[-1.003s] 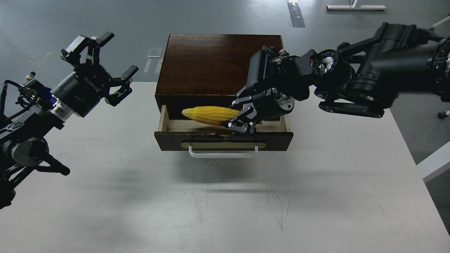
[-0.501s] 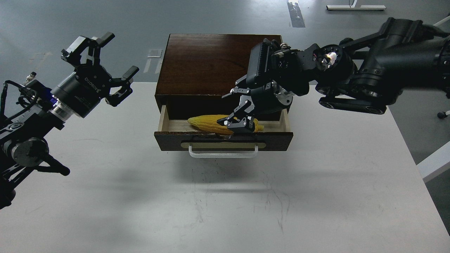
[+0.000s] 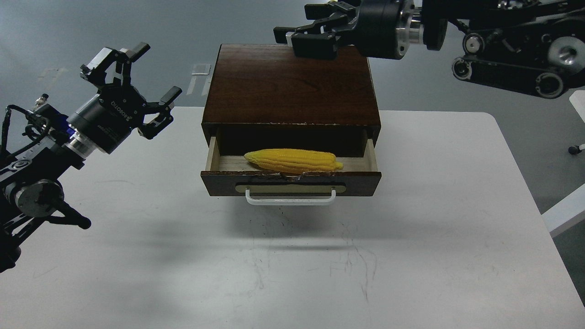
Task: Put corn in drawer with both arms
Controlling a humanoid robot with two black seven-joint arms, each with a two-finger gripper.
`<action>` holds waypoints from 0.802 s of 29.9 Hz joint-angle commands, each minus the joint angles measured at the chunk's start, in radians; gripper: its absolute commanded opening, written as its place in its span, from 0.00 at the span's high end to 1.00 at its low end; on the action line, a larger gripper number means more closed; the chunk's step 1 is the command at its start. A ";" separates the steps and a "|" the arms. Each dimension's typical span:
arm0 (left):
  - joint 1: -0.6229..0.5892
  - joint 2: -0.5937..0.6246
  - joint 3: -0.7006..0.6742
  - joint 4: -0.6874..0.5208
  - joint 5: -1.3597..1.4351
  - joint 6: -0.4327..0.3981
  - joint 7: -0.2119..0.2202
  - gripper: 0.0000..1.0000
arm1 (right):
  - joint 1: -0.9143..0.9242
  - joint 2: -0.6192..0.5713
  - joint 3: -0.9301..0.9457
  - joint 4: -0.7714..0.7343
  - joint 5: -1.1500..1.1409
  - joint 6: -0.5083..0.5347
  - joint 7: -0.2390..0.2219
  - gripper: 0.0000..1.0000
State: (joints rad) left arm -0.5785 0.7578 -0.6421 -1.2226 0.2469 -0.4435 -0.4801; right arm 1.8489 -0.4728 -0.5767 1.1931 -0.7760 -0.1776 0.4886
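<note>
The yellow corn [image 3: 293, 160] lies lengthwise inside the open drawer [image 3: 290, 183], against its front wall, tapered end to the left. The drawer, with a white bar handle [image 3: 290, 199], is pulled out of the dark wooden box [image 3: 290, 82]. My right gripper [image 3: 308, 34] is open and empty, raised above the box's back edge, well clear of the corn. My left gripper [image 3: 132, 84] is open and empty, held above the table to the left of the box.
The white table [image 3: 292, 265] carries the box at its far middle. A white desk corner [image 3: 566, 212] shows at the right. Grey floor lies beyond the table.
My right gripper let go of the corn, which now rests in the drawer, and rose up and back above the box. The left arm has barely moved.
</note>
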 commanded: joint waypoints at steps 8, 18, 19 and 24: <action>0.003 -0.014 0.001 0.000 0.000 0.000 0.000 0.02 | -0.633 -0.256 0.509 0.005 0.345 0.020 0.000 0.05; 0.012 -0.026 0.001 0.000 0.015 0.000 -0.002 0.02 | -0.970 -0.234 0.784 -0.043 0.667 0.101 0.000 0.05; 0.014 -0.031 0.001 0.000 0.015 0.000 -0.002 0.02 | -0.999 -0.219 0.791 -0.058 0.688 0.110 0.000 0.05; 0.016 -0.046 0.001 0.000 0.023 0.002 0.000 0.02 | -1.056 -0.179 0.799 -0.073 0.704 0.113 0.000 0.04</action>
State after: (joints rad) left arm -0.5637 0.7176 -0.6411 -1.2225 0.2643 -0.4423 -0.4810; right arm 0.8216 -0.6670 0.2196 1.1230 -0.0775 -0.0669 0.4887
